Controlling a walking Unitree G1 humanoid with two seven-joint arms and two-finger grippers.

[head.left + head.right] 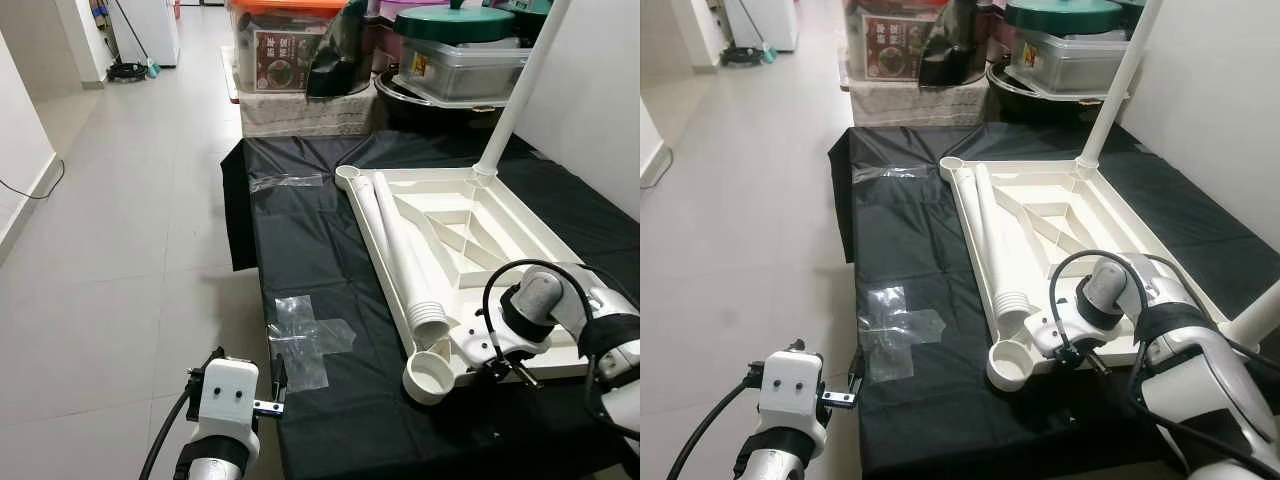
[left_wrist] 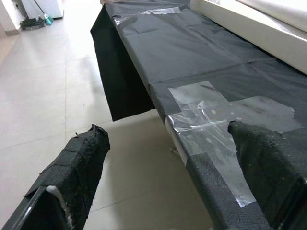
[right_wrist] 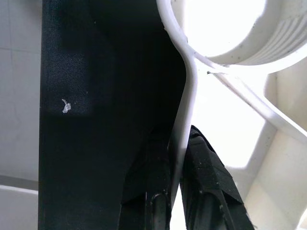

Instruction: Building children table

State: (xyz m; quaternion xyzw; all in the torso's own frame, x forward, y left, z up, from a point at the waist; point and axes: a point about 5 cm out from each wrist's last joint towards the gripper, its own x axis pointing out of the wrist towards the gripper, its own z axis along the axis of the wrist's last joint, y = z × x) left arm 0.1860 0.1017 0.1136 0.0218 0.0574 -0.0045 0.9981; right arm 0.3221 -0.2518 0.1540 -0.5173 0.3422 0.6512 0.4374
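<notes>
Nearest the head camera, the left gripper (image 1: 270, 395) hangs off the edge of the black cloth-covered work surface (image 1: 310, 260), its two padded black fingers (image 2: 76, 167) spread wide with nothing between them; a patch of clear tape (image 2: 216, 120) on the cloth lies just ahead of them. Across from it, the right gripper (image 3: 178, 167) is closed on the thin outer rim of the upturned white plastic children's tabletop (image 1: 500, 235), one finger on either side of the wall, close to the round white corner leg socket (image 1: 432, 375).

The tabletop lies ribs-up on the cloth, running away from the right jaws toward the far storage bins (image 1: 460, 55). A loose white tubular leg (image 1: 400, 255) rests along the tabletop's left side, its long axis pointing from the far corner back to the near socket, its ribbed end just beyond the right jaws. One fitted white leg (image 1: 520, 90) stands at the far corner. The right arm looks better placed for the loose leg.
</notes>
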